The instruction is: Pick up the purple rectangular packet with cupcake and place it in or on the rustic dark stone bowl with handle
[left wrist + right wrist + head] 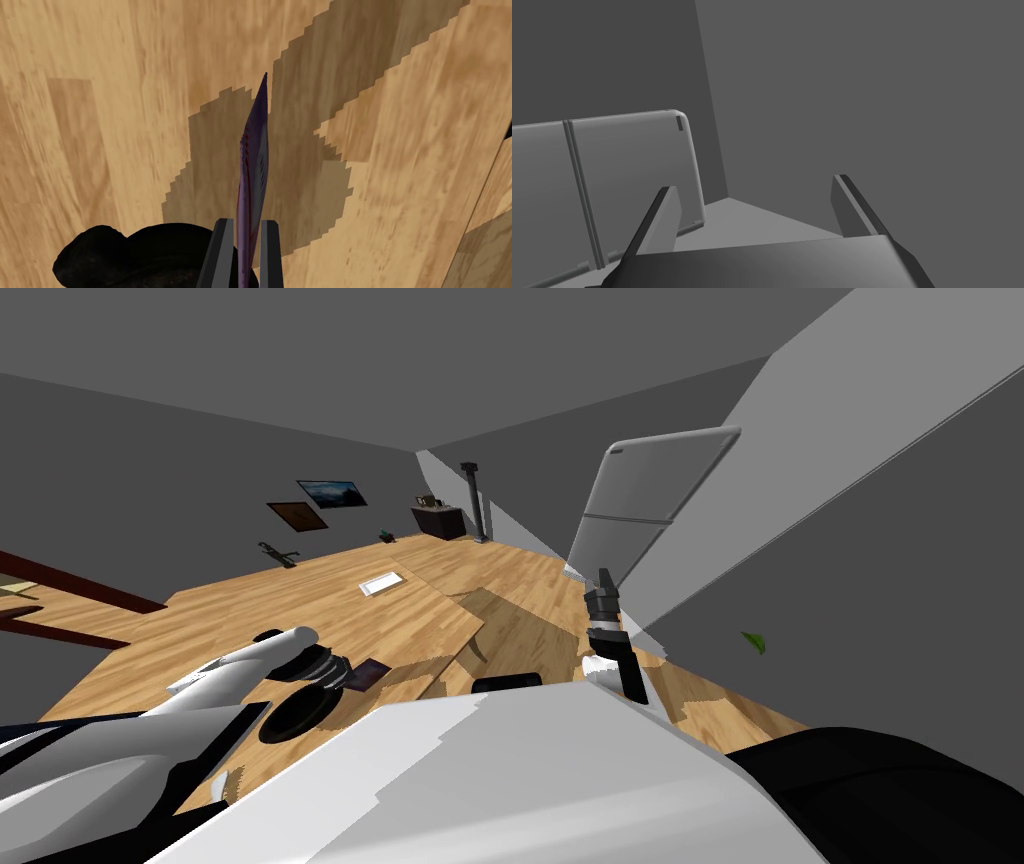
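- The left gripper (246, 222) is clamping its two thin grey fingers onto the purple rectangular packet (255, 160). It is pinching the flat faces at one end, so the rest is sticking out edge-on past the fingertips, clear above the light wooden table (100, 125).
- The packet is looking thin, light and soft, and it is bowing slightly along its length. I am judging that it will flop about and could slip between those smooth blades. Holding the flat faces near one end, as here, seems sensible, and squeezing harder would probably only crumple it.
- The rough black bowl (135, 255) is sitting on the table just beside the left gripper's body. From the head view the bowl (298, 713) is lying near the table's edge closest to the robot, under the left wrist. The packet (370, 673) is poking out beside it, towards the table's right-hand edge.
- The right gripper (753, 182) is hovering off the table's right-hand edge with its fingers standing wide apart and gripping nothing. It is pointing towards a tall grey fridge (627, 165).
- The packet is showing edge-on, so no cupcake print is readable.
- The gripper's body is cutting off much of the bowl, so I cannot make out its handle or hollow with certainty.
- I cannot tell whether the packet's free end is hanging over the bowl's rim or beside it.
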